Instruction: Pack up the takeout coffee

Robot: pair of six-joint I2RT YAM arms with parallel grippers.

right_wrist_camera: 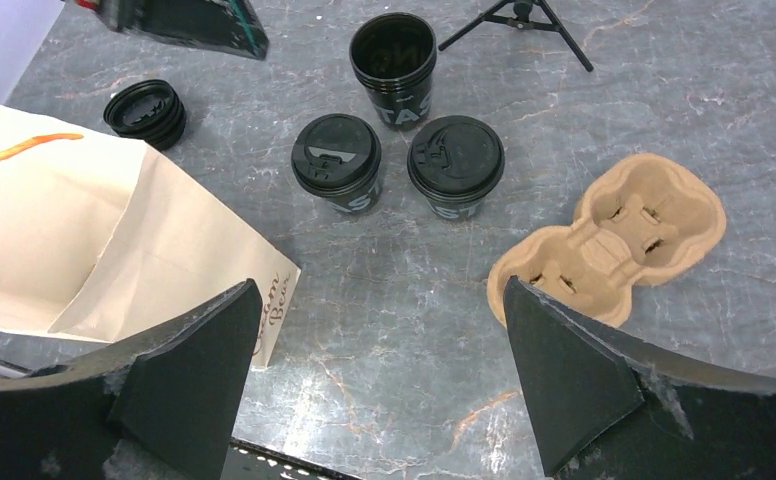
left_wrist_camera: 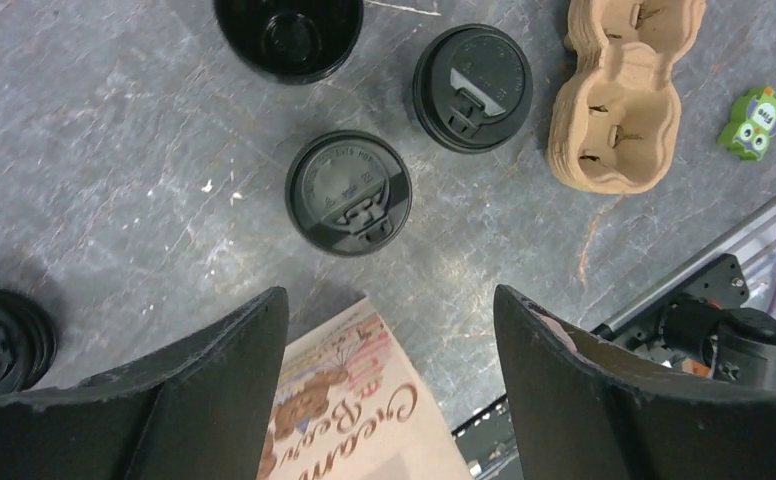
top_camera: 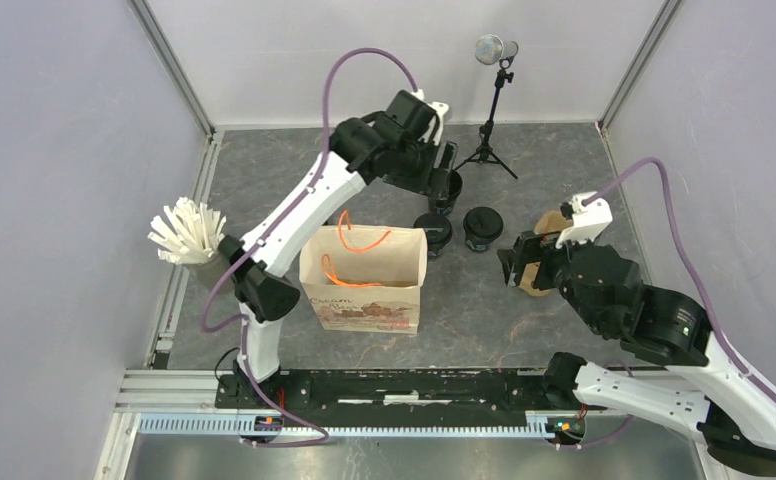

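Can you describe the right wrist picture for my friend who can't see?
Two black coffee cups with lids stand side by side, with a third, lidless cup behind them. A brown cup carrier lies to their right, a beige paper bag and a small stack of lids to their left, and the open black jaws frame the bottom.

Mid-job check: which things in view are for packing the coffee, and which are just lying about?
For the job: lidded cups, open cup, loose lids, carrier, bag.
Lying about: mic stand, green toy, white sticks.
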